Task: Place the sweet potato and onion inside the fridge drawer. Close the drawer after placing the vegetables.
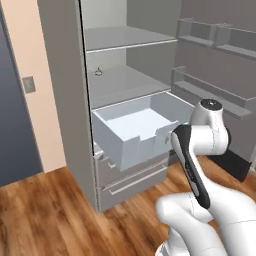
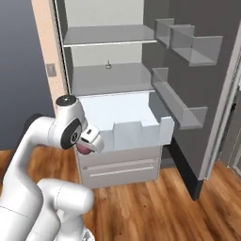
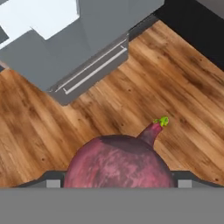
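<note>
My gripper (image 2: 88, 142) is shut on the onion (image 2: 83, 149), a round reddish-purple ball. It hangs in front of the fridge drawer's left front corner, at about the height of its front wall. In the hand view the onion (image 3: 119, 164) sits between the fingertips, with its small green-tipped stem pointing up and right over the wood floor. The fridge drawer (image 1: 122, 150) is pulled out, a pale box with notched walls (image 2: 136, 133) and a bare white floor (image 3: 43, 13). The sweet potato is out of view. In the left base view my own forearm covers the hand.
Two flat-fronted grey drawers with bar handles (image 1: 132, 181) (image 2: 123, 169) (image 3: 94, 65) sit below the open drawer. The open fridge door with its shelf bins (image 2: 188, 70) (image 1: 215, 92) stands to the right. Wood floor (image 3: 175, 87) lies in front.
</note>
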You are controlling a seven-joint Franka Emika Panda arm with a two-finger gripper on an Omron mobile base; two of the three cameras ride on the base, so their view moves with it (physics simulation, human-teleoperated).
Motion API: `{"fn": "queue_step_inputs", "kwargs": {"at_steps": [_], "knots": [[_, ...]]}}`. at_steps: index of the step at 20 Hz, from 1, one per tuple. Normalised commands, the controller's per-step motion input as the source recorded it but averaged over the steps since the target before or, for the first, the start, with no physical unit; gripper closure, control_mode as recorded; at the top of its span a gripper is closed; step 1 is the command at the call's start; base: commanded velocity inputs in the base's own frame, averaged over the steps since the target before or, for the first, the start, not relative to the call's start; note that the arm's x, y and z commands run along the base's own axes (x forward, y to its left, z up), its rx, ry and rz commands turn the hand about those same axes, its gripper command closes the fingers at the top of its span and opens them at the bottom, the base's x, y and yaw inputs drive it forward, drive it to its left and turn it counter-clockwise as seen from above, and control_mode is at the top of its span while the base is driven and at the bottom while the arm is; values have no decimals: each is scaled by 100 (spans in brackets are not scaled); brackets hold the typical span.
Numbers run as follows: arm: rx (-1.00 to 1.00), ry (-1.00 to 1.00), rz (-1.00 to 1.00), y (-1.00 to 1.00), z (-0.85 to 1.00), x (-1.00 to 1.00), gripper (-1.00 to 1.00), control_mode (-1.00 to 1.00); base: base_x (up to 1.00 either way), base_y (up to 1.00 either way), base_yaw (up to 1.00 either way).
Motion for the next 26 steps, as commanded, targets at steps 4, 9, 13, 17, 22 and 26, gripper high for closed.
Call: {"fn": "queue_step_inputs", "kwargs": {"at_steps": [4, 9, 13, 17, 22, 26], "knots": [[0, 0, 0, 0, 0, 0, 100, 100, 64, 48, -15], [0, 0, 0, 0, 0, 0, 100, 100, 69, 7, -10], [0, 0, 0, 0, 0, 0, 100, 100, 72, 4, -6], [0, 0, 0, 0, 0, 0, 100, 100, 61, 0, -4], [0, 0, 0, 0, 0, 0, 100, 100, 45, -5, -1], [5, 3, 0, -23, -4, 39, 100, -100, 18, -9, 0]]}}
